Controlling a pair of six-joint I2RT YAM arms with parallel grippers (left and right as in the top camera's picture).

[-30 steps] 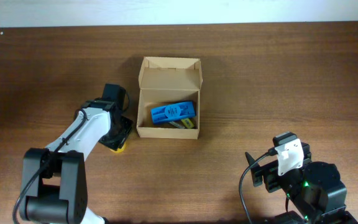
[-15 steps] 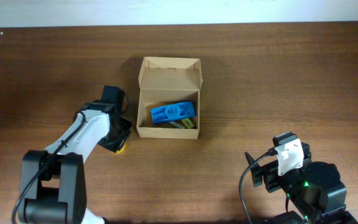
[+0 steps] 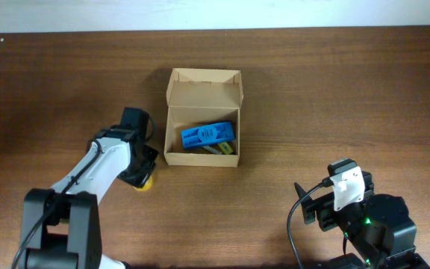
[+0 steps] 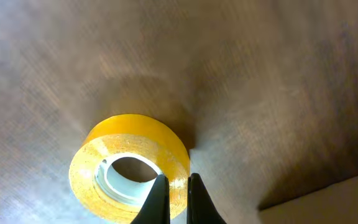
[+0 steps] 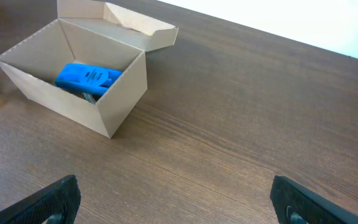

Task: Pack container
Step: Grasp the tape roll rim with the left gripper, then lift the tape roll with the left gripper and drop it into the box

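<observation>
Left wrist view: left gripper (image 4: 175, 186) is low over the yellow roll of adhesive tape (image 4: 135, 134), which lies flat on the dark brown wooden table (image 3: 334, 90). The two black fingertips are nearly together, with the near wall of the roll between them, one tip at the white core and one at the outer face. I read this as a pinch on the roll, though contact itself is hard to confirm. The open tan cardboard box with hinged flap lid (image 3: 200, 158) stands just off to the side of these jaws, near but not touching. Its flap is folded back, and a blue plastic rectangular item (image 3: 207, 134) already lies inside on top of something smaller that I cannot identify. Right gripper (image 5: 176, 205) is idle with its jaws wide apart and nothing between them; the box sits well ahead of them and to their left. Step in hand, as judged: grasping the tape as the next item to pack. The next move calls for a secure pinch, a lift high enough to clear the box wall, a carry over the opening beside the blue item, then release.
</observation>
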